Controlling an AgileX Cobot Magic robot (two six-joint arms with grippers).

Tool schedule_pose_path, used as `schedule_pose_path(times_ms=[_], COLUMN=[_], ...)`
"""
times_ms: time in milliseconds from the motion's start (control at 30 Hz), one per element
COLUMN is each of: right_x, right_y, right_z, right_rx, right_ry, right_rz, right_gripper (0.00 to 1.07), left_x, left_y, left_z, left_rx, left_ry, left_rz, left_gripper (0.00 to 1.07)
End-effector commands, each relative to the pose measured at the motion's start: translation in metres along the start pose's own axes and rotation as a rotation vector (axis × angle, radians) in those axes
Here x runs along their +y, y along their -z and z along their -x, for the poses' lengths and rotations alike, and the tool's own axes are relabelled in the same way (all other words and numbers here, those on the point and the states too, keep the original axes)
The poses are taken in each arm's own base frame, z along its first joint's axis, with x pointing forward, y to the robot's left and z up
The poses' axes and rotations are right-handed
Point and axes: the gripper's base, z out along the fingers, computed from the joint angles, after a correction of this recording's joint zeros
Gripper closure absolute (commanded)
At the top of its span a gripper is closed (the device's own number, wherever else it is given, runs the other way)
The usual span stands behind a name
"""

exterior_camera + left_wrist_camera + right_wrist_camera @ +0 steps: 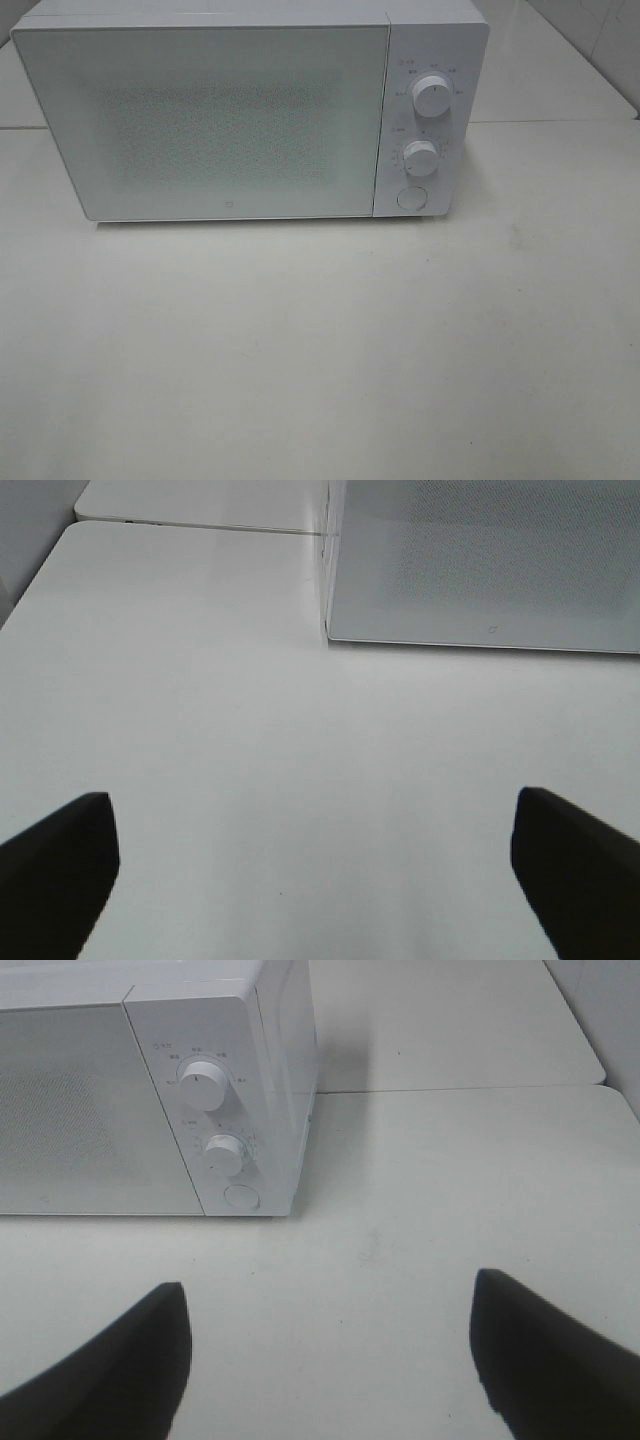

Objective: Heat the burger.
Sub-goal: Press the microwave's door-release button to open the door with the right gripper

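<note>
our left gripper hangs over the bare white counter, its dark jaws spread wide apart, holding nothing and touching nothing. our right gripper hovers over the same counter, jaws also parted and empty. toward the counter's far edge we see the white microwave, its door shut, with an upper knob, a lower knob and a round button down its right side. we cannot see the burger; the frosted door hides the inside.

Kitchen-like test setup, judging by a white two-dial microwave at the plain white worktop's far edge.
</note>
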Motion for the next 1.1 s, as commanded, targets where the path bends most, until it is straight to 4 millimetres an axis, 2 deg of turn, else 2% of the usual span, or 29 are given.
schedule_pose_path(times_ms=[33,67,133,167,233,267,433,700,833,967,1100], right_x=[0.000,0.000,0.000,0.000,0.000,0.000,0.001,0.001,0.001,0.000,-0.005], right_y=[-0.023,-0.023,-0.043,-0.043,-0.062,-0.062,-0.095,-0.127,-0.145,-0.154,-0.168], right_z=[0.011,0.011,0.011,0.011,0.009,0.009,0.012,0.012,0.006,0.000,-0.017], right_rx=[-0.015,-0.015,-0.006,-0.006,0.005,0.005,-0.040,-0.059,-0.141,-0.219,-0.252], right_ry=[-0.006,-0.006,-0.005,-0.005,-0.006,-0.006,-0.035,-0.033,-0.021,-0.039,-0.027], right_rz=[-0.007,-0.007,-0.007,-0.007,-0.006,-0.006,0.001,0.004,0.013,0.015,-0.026], right_gripper=[0.32,0.32,0.32,0.32,0.32,0.32,0.32,0.32,0.32,0.32,0.32], left_x=[-0.001,-0.001,-0.001,-0.001,-0.001,-0.001,-0.001,-0.001,-0.001,-0.001,-0.001], left_y=[0.002,0.002,0.002,0.002,0.002,0.002,0.002,0.002,0.002,0.002,0.002], left_z=[-0.001,-0.001,-0.001,-0.001,-0.001,-0.001,-0.001,-0.001,-0.001,-0.001,-0.001], left_rx=[-0.030,-0.030,-0.030,-0.030,-0.030,-0.030,-0.030,-0.030,-0.030,-0.030,-0.030], left_ry=[-0.001,-0.001,-0.001,-0.001,-0.001,-0.001,-0.001,-0.001,-0.001,-0.001,-0.001], left_rz=[0.002,0.002,0.002,0.002,0.002,0.002,0.002,0.002,0.002,0.002,0.002], left_gripper=[0.07,0.07,0.07,0.07,0.07,0.07,0.07,0.07,0.07,0.07,0.07])
